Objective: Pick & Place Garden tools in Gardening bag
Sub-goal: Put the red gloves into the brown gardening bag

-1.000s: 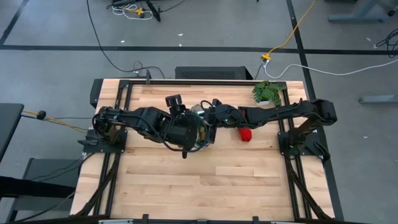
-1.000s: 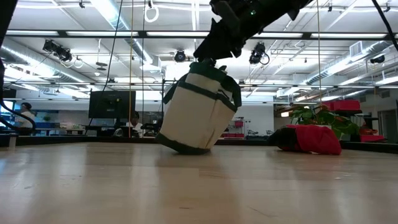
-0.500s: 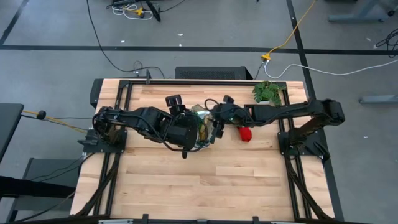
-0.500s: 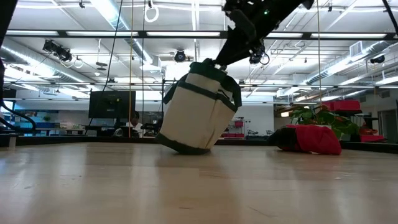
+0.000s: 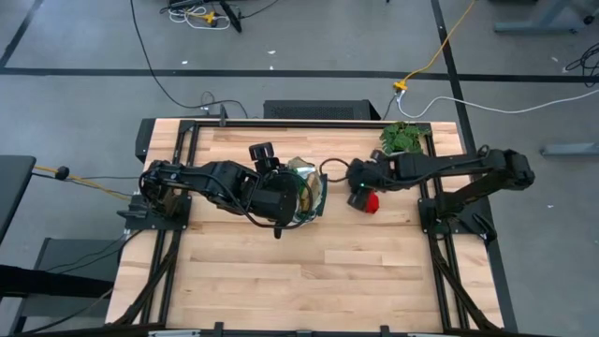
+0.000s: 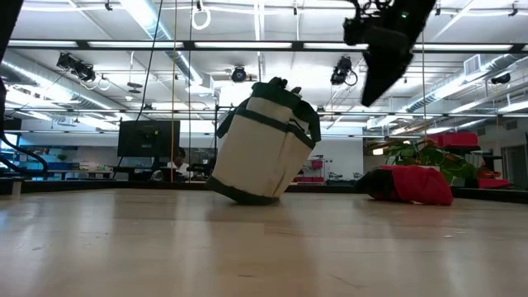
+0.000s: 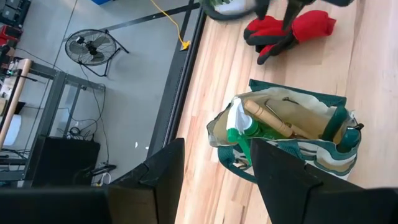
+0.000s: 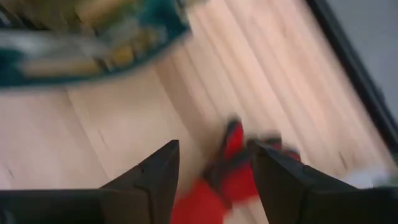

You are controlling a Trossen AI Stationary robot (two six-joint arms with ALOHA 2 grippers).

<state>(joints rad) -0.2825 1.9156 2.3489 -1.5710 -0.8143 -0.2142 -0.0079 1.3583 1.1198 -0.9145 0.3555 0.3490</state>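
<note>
Bag [image 6: 264, 148] tilted, nearest, spray bottle [image 7: 242, 127] and wooden rake [image 7: 273, 121] inside; left gripper [image 7: 214, 180] open above it. Beyond bag, red-and-black gloves [image 5: 371, 201] on table, right gripper [image 8: 214, 168] open and empty just above: centre over the bunched fabric before closing

Bright, even overhead light from ceiling strip lamps [image 6: 157, 21] leaves only soft shadows on the tabletop [image 5: 309, 267]. The right wrist view is heavily motion-blurred, smearing the red gloves [image 8: 233, 171] toward 6 o'clock. The low view's near tabletop is out of focus.
</note>
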